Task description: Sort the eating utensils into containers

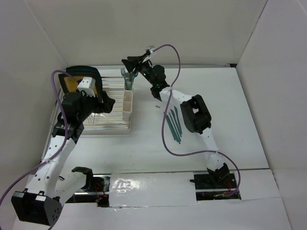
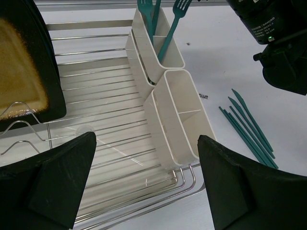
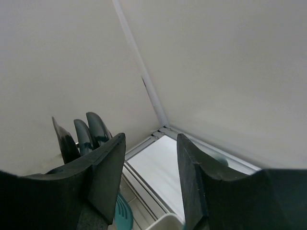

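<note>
Hovering right gripper [image 3: 151, 141], jaws parted and apparently holding nothing, above far cup of containers [image 2: 175, 120], with forks [image 2: 170, 33] standing inside. Other utensils [image 2: 249, 127] lying on table [image 2: 216, 57] beside. Holding left gripper [image 2: 146, 143] wide apart over dish rack [image 2: 96, 96].

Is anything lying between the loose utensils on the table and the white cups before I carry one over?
Nothing visible blocks that path. The loose utensils lie to the right of the containers, with bare table between them. Only a tiny dark speck sits on that strip, flat on the surface.
</note>
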Action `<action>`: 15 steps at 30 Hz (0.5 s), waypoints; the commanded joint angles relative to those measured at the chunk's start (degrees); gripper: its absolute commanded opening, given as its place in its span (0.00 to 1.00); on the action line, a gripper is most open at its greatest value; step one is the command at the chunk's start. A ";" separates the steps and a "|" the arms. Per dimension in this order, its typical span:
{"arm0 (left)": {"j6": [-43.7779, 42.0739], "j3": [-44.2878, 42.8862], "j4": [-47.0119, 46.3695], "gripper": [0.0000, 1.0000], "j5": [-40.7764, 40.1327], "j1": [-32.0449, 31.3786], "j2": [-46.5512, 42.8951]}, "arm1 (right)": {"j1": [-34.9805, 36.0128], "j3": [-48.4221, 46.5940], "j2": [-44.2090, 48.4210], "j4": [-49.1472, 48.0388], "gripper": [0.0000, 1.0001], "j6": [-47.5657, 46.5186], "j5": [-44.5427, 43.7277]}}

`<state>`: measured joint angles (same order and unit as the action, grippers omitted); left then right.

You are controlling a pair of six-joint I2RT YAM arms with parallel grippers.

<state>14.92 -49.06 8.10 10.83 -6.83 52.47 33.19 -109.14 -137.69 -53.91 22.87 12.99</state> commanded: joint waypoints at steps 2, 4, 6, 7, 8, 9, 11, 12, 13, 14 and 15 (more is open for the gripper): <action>-0.68 -0.78 -2.56 1.00 0.51 0.33 -1.40 | 0.74 -1.25 8.40 0.02 0.56 -2.66 1.24; -0.77 -0.69 -2.65 1.00 0.33 0.33 -1.49 | 0.91 -1.94 10.06 1.08 0.63 -2.75 0.72; -0.68 -0.69 -2.74 1.00 0.16 0.24 -1.58 | 0.91 -2.74 11.38 3.71 0.65 -3.10 0.72; -0.68 -0.78 -2.74 1.00 0.07 0.24 -1.58 | 0.82 -3.44 12.08 4.68 0.66 -3.27 0.19; -0.59 -0.69 -2.74 1.00 0.07 0.33 -1.67 | 0.82 -4.58 14.70 7.65 0.68 -3.97 0.19; -0.59 -0.69 -2.74 1.00 0.07 0.24 -1.67 | 0.82 -4.59 14.73 7.68 0.69 -3.98 0.19; -0.50 -0.86 -2.65 1.00 0.68 0.33 -1.75 | 1.00 -7.21 17.53 14.27 0.73 -5.29 0.19; -0.50 -0.86 -2.65 1.00 0.86 0.24 -1.93 | 0.91 -8.09 18.41 16.79 0.76 -5.64 0.19; -0.42 -0.86 -2.47 1.00 0.77 0.24 -2.10 | 0.91 -8.63 19.29 20.65 0.77 -5.91 0.80; -0.24 -0.86 -2.56 1.00 1.29 0.15 -2.37 | 1.00 -9.50 20.08 22.08 0.79 -6.52 1.76; -0.24 -0.86 -2.65 1.00 1.30 0.32 -2.54 | 1.00 -9.51 21.31 23.40 0.81 -6.70 2.47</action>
<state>14.96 -49.06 8.10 10.90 -6.83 51.53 33.47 -114.78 -122.80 -37.80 18.57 13.74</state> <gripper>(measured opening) 0.997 0.795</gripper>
